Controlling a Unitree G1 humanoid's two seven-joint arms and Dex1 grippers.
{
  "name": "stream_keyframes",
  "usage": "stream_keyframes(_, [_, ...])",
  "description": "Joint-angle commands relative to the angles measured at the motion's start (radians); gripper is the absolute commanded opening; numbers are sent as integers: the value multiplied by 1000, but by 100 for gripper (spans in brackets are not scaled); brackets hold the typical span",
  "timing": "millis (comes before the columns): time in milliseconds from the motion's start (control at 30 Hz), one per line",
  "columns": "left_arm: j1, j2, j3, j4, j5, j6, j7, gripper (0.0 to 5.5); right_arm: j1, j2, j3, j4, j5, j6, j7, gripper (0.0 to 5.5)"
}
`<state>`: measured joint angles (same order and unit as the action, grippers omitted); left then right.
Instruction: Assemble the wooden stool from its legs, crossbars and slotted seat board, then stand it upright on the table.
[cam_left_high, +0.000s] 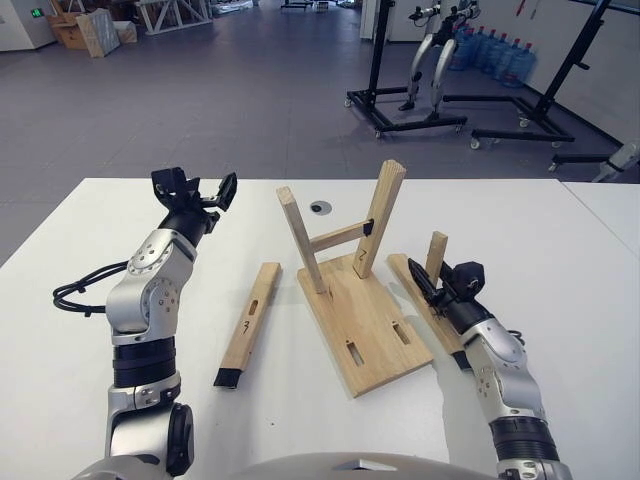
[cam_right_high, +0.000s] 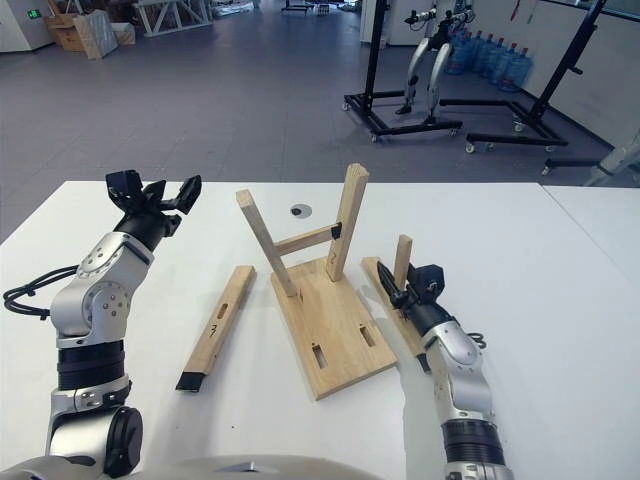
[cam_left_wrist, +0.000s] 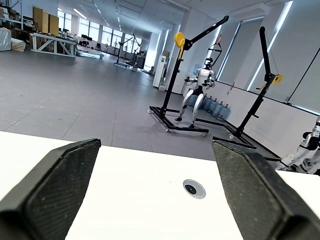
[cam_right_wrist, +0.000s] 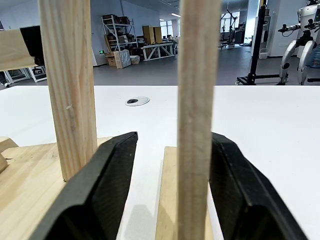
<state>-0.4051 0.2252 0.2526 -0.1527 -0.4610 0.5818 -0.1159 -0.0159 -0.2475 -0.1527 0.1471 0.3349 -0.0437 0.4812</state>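
Seat board (cam_left_high: 365, 320) lies slots-up mid-worktop (cam_left_high: 560, 300), with 2 legs (cam_left_high: 302, 240) plugged in and a crossbar (cam_left_high: 338, 237) bridging them. 2 slots look bare. At its 3 o'clock the right gripper (cam_left_high: 437, 282) has its fingers spread around an upright stick (cam_left_high: 436, 252), probably to steady it. Left gripper (cam_left_high: 198, 187), at 10 o'clock, is spread wide and empty. Spare leg (cam_left_high: 250, 320) lies at 9.

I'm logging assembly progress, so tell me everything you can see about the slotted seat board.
The seat board is a flat rectangle of pale, bare-looking wood lying at a slight angle on the white table. A left leg and a right leg stand in its far end, splaying apart at the tops, joined by a crossbar. Its two near slots are empty. A loose leg lies along its right edge; contact is unclear.
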Motion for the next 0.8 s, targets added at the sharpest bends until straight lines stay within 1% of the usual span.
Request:
stream_keyframes(33, [4,3,0,-14,5,6,4,407,-16,-15,-11,-16,4,14,5,271])
stream_keyframes(200, [5,2,1,-14,5,5,6,407,-21,-19,-13,-16,3,13,9,271])
stream_keyframes(367, [15,3,7,-30,1,10,9,407,-13,-48,-19,-35,11,33,33,271])
stream_keyframes(500, [7,21,41,-31,-8,3,8,407,-7,-63,-17,-45,17,57,55,271])
stream_keyframes(600, [-28,68,112,-32,-27,-3,1,407,0,-89,-29,-66,44,91,89,271])
stream_keyframes(733, [-123,185,211,-50,-66,-3,-13,407,-17,-128,-66,-77,89,142,116,271])
stream_keyframes(800, [-191,238,238,-65,-92,20,-10,407,-28,-140,-84,-92,114,174,120,271])
